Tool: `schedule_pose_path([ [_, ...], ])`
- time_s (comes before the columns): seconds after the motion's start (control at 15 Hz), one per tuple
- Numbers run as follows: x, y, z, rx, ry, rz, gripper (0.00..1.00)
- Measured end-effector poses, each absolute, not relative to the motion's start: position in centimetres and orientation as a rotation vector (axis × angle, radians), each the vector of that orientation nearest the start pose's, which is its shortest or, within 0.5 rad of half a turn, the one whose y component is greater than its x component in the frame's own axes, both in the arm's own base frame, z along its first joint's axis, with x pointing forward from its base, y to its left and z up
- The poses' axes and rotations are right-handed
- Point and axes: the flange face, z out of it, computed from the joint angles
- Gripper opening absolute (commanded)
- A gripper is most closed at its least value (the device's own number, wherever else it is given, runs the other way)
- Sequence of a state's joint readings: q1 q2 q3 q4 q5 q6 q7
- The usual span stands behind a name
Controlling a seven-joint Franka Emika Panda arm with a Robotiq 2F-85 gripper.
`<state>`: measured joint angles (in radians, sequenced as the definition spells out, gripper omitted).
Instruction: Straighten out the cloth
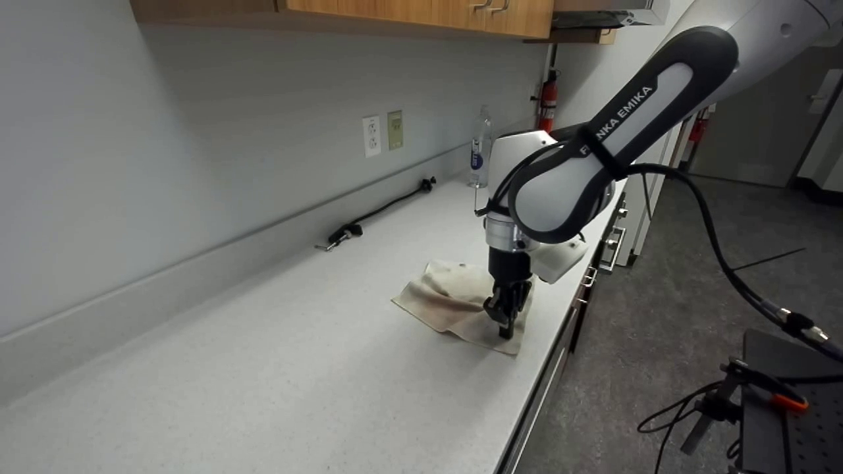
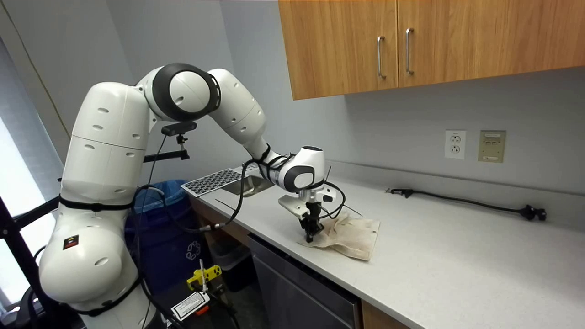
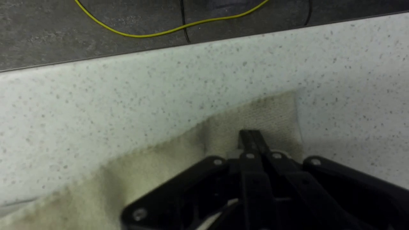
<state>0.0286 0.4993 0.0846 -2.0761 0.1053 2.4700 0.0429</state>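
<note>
The cloth (image 1: 454, 289), cream-beige with faint brownish stains, lies rumpled on the counter, with raised folds across its middle. In an exterior view the cloth (image 2: 358, 235) spreads out to one side of the arm, and part of it is hidden behind the gripper. My gripper (image 1: 506, 332) points straight down on the cloth near its corner by the counter's front edge. In the wrist view the gripper (image 3: 251, 131) has its fingertips together, resting at or just above the cloth (image 3: 271, 111). No fabric can be made out between them.
The counter's front edge (image 3: 143, 54) runs close beside the cloth, with the floor and a yellow cable (image 3: 140, 35) below. A black flexible rod (image 1: 388, 205) lies along the back wall. A clear bottle (image 1: 481, 151) stands behind the arm. A sink (image 2: 249, 185) is farther along.
</note>
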Motion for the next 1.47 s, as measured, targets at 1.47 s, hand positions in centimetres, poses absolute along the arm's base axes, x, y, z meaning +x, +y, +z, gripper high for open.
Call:
schedule_pose_path([
  [1.47,55.7,11.5,17.6,-3.037,-0.045,0.248,0.0],
])
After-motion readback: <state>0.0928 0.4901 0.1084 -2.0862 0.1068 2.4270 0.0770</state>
